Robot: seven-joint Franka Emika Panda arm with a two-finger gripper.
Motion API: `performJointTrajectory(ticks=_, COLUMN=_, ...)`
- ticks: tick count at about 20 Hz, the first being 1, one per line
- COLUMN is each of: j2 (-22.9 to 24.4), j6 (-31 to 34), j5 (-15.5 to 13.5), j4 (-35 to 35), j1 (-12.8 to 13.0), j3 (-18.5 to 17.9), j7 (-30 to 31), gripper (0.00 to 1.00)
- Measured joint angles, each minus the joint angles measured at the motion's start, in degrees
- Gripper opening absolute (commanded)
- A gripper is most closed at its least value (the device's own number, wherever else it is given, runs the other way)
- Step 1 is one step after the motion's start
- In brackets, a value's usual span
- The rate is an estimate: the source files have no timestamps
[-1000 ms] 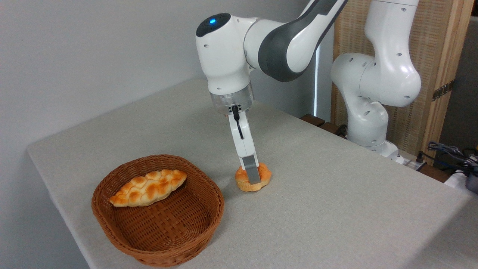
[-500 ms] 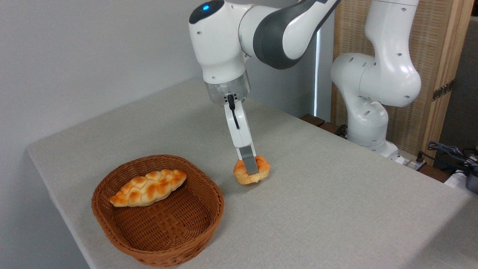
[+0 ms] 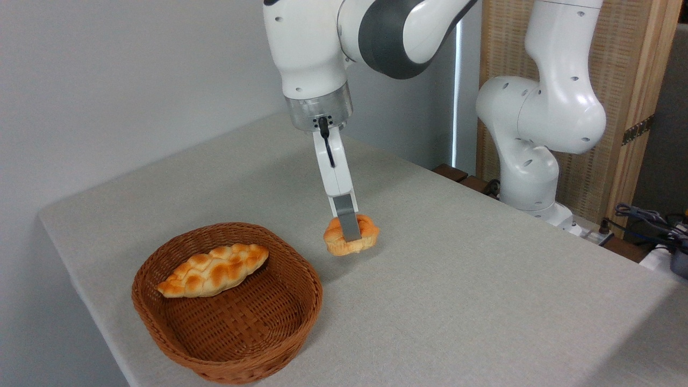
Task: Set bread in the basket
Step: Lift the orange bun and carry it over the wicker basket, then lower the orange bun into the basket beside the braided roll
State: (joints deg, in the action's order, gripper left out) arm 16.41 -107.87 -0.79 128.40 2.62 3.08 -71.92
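The bread (image 3: 366, 235), a small orange-golden bun with a paler base, hangs a little above the grey table, with my gripper (image 3: 351, 232) shut on it from above. Only the near grey finger (image 3: 348, 224) shows; the far finger is hidden behind the bun. The basket (image 3: 177, 336), round reddish-brown wicker, sits at the front left, to the left of and below the bun. A faint shadow lies on the table under the bun.
A long braided golden loaf (image 3: 214, 270) lies in the back half of the basket. The arm's white base (image 3: 529, 177) stands at the table's far right, with cables (image 3: 650, 217) beyond it. The table's edge runs close by the basket's left side.
The gripper has lifted the bread off the table and carried it up and slightly left toward the basket. The loaf and basket have not moved.
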Motion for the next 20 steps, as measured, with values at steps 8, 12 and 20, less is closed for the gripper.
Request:
performJointTrajectory(ticks=8, j2=-2.3, j6=0.0, j5=-8.5, j4=-8.3, j1=-0.4, j3=-2.7, j7=3.6, gripper=0.39)
performJointTrajectory(ticks=12, j2=-5.8, j6=-0.3, j5=-13.2, j4=-12.7, j1=-0.4, j3=-3.0, j7=9.4, gripper=0.40)
performJointTrajectory(ticks=20, j2=-13.4, j6=-9.7, j5=-14.2, j4=-16.1, j1=-0.4, j3=-3.3, j7=11.6, gripper=0.40)
